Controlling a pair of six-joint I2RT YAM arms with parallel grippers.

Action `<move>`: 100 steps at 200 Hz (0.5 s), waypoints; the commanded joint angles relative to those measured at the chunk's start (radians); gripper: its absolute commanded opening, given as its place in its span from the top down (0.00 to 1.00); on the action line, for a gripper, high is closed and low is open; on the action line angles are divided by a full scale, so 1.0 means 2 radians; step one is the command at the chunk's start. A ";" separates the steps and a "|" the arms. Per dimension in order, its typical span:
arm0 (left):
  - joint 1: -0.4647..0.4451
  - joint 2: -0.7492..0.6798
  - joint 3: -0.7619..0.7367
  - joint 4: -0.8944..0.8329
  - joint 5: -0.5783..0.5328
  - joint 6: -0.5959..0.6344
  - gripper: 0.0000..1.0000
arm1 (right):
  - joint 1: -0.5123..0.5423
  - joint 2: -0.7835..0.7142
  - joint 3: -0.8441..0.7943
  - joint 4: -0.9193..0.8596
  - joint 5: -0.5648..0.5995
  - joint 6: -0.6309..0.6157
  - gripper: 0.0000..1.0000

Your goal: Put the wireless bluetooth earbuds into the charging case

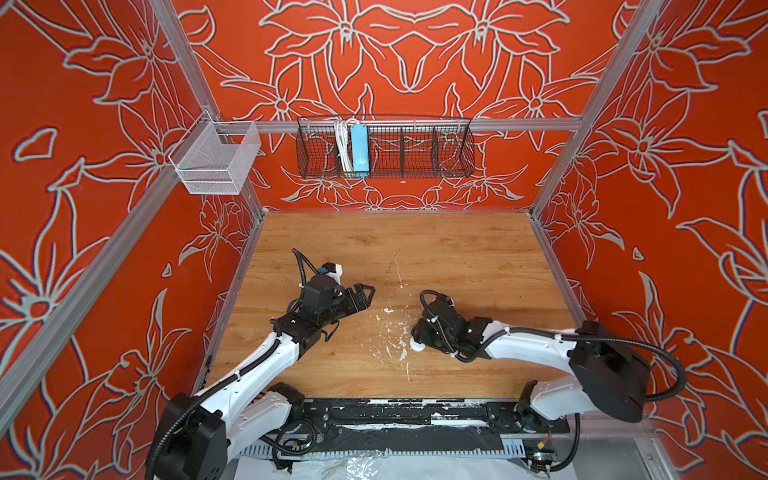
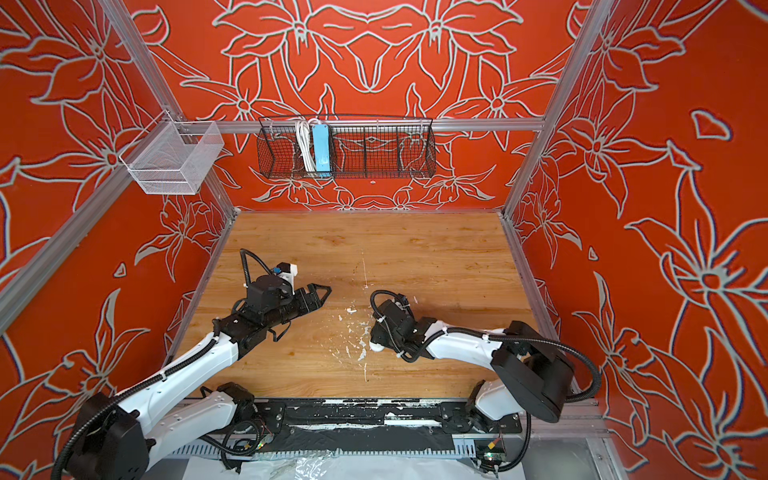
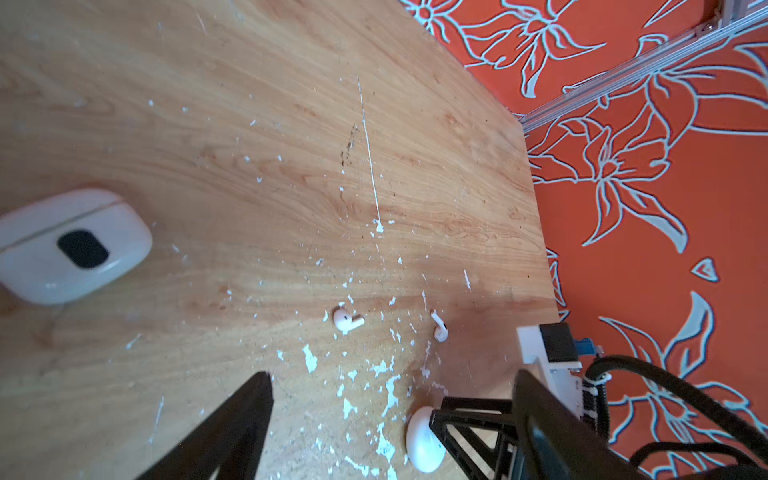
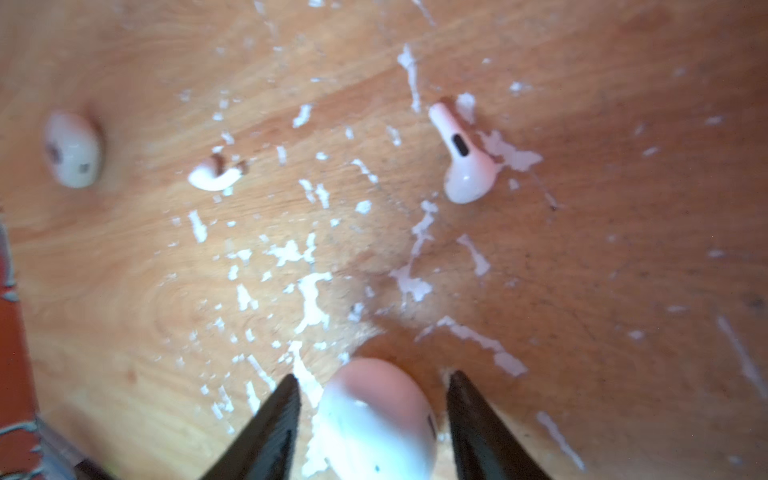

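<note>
Two white earbuds lie loose on the wooden table: one (image 4: 465, 166) (image 3: 439, 328) stem-up beside paint flecks, the other (image 4: 216, 174) (image 3: 347, 320) (image 1: 388, 310) nearer the middle. A rounded white charging case (image 4: 374, 419) (image 3: 424, 436) (image 1: 417, 345) (image 2: 376, 345) rests on the table, lid closed, between the fingers of my right gripper (image 4: 372, 376) (image 1: 415, 336). The jaws stand open, with a gap on each side of the case. My left gripper (image 3: 390, 386) (image 1: 368, 291) (image 2: 324, 291) hovers wide open and empty, left of the earbuds.
A second white case (image 3: 70, 245) (image 4: 72, 149), with a black oval patch and a lid seam, lies further off on the table (image 1: 457, 249). White paint flecks (image 3: 390, 395) cover the middle. Red patterned walls enclose three sides; wire baskets (image 1: 384, 147) hang on the back wall.
</note>
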 commanded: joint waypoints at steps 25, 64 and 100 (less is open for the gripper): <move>-0.027 -0.061 0.015 -0.066 -0.007 -0.012 0.10 | 0.038 -0.016 -0.037 0.075 0.004 0.027 0.35; -0.052 -0.100 0.010 -0.097 -0.019 -0.014 0.10 | 0.091 -0.045 -0.054 0.074 0.055 0.049 0.35; -0.070 -0.110 0.006 -0.113 -0.022 -0.017 0.10 | 0.123 -0.049 -0.056 0.095 0.076 0.039 0.35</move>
